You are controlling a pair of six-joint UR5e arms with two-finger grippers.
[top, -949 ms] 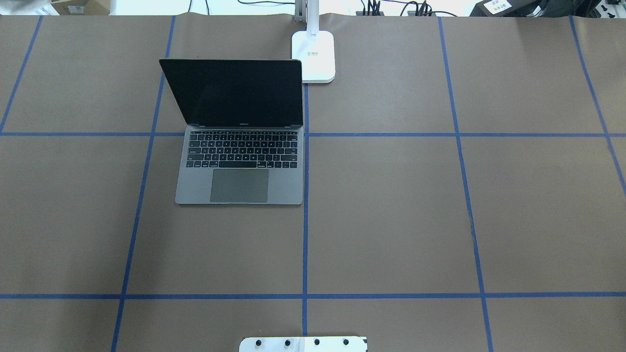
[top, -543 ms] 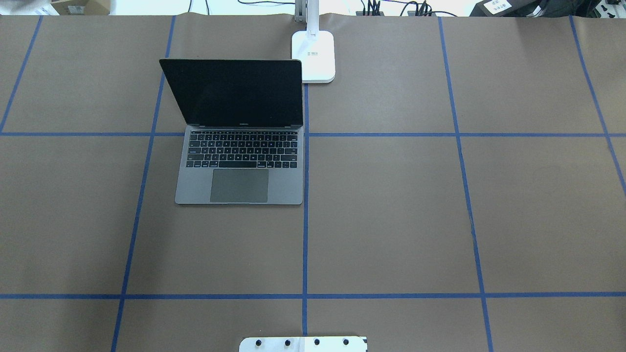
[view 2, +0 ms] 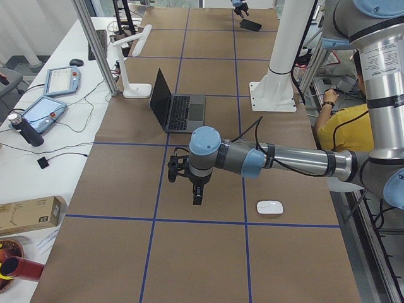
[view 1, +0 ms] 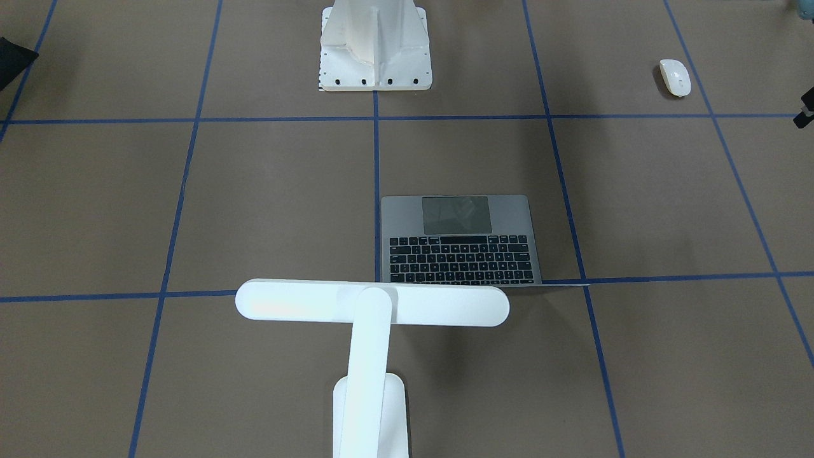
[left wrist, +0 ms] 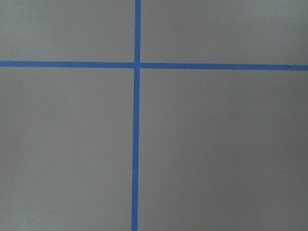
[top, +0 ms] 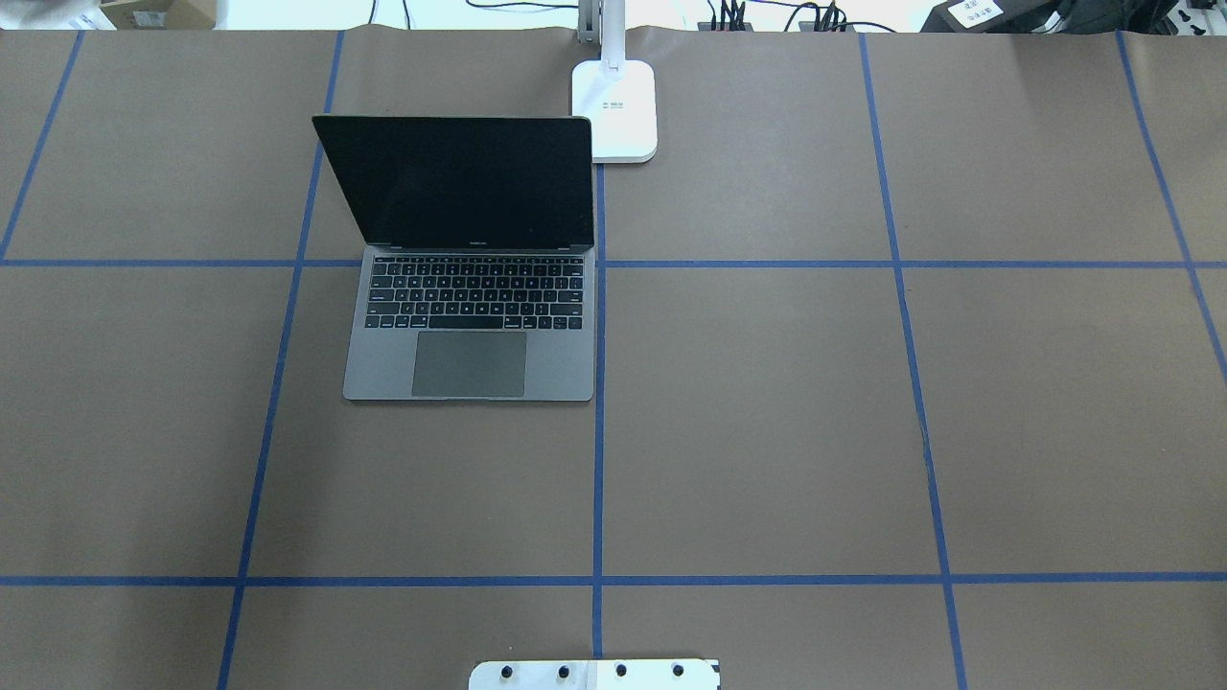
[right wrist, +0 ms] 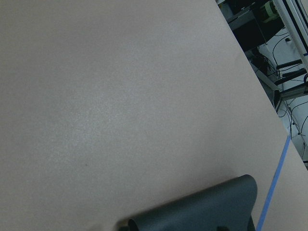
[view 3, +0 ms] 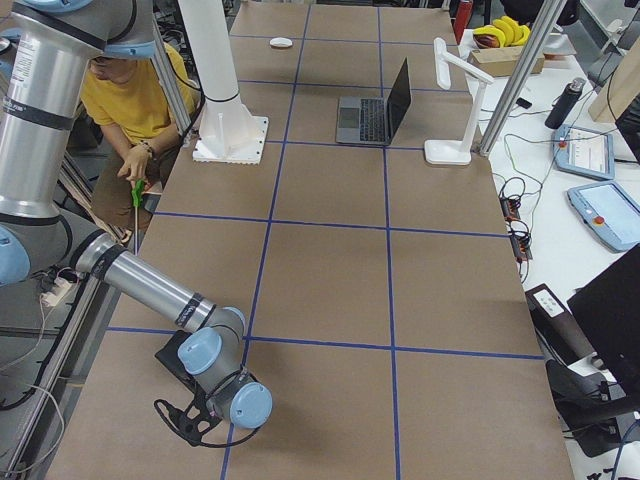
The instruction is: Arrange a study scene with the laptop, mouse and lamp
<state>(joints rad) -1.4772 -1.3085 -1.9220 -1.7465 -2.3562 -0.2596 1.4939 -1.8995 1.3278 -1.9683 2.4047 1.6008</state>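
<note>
The grey laptop (top: 470, 316) stands open left of the table's middle, its screen dark; it also shows in the front view (view 1: 461, 242). The white lamp (view 1: 372, 302) stands behind it, base (top: 614, 110) at the far edge. The white mouse (view 1: 675, 77) lies near the robot's side at its left, also in the left view (view 2: 269, 207). My left gripper (view 2: 197, 196) hangs over bare table a little way from the mouse; it is open. My right gripper (view 3: 185, 418) is low at the table's right end, part open.
The white ribbed pedestal (view 1: 374, 48) stands at the robot's side of the table. A flat black pad (right wrist: 202, 207) lies by my right gripper, also at the front view's left edge (view 1: 13, 60). A person in yellow (view 3: 130, 90) sits behind the pedestal.
</note>
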